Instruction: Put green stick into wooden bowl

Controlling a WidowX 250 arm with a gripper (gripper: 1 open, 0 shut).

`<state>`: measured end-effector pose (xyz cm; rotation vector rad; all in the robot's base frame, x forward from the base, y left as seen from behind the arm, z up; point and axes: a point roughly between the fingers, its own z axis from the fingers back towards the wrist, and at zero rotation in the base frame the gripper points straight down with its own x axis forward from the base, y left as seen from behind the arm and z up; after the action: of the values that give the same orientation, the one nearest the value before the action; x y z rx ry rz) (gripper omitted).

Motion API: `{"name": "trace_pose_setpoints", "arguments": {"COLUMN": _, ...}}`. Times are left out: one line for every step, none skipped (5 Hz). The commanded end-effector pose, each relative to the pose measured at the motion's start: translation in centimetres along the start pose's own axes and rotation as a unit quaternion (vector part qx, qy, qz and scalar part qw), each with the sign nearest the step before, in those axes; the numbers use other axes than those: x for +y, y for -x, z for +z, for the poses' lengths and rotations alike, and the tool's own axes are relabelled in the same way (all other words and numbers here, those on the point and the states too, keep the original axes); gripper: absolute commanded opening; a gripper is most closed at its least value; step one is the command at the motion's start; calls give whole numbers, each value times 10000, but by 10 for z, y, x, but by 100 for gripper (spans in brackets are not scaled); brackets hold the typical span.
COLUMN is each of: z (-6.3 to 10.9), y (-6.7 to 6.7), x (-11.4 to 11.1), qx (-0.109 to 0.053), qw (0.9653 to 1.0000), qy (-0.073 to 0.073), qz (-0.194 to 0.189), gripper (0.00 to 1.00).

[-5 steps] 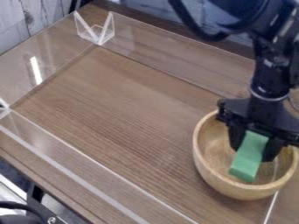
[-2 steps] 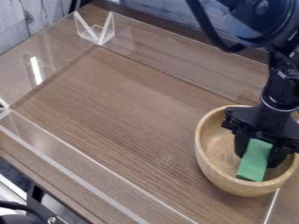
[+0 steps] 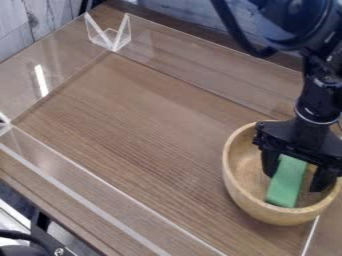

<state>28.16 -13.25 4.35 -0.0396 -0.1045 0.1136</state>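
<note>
The wooden bowl sits at the right front of the wooden table. The green stick is inside it, tilted, with its lower end on the bowl's floor. My gripper reaches straight down into the bowl from above. Its black fingers stand on either side of the stick, spread wider than the stick, with a small gap showing on the right side. The gripper looks open and the stick rests in the bowl on its own.
Low clear plastic walls border the table on the left and front. A small clear folded stand sits at the back left. The bowl lies close to the table's right front corner.
The gripper held the stick pinched just above the bowl's floor. Now the fingers have spread apart and the stick lies released in the bowl.
</note>
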Motion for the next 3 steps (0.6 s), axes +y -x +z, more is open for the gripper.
{"name": "trace_pose_setpoints", "arguments": {"z": 19, "y": -9, "x": -1, "qx": -282, "qw": 9994, "qy": 198, "qz": 54, "gripper": 100}}
{"name": "trace_pose_setpoints", "arguments": {"z": 23, "y": -9, "x": 1, "qx": -312, "qw": 9992, "qy": 248, "qz": 63, "gripper": 100}}
{"name": "trace_pose_setpoints", "arguments": {"z": 39, "y": -8, "x": 3, "qx": -352, "qw": 9989, "qy": 296, "qz": 114, "gripper": 100}}
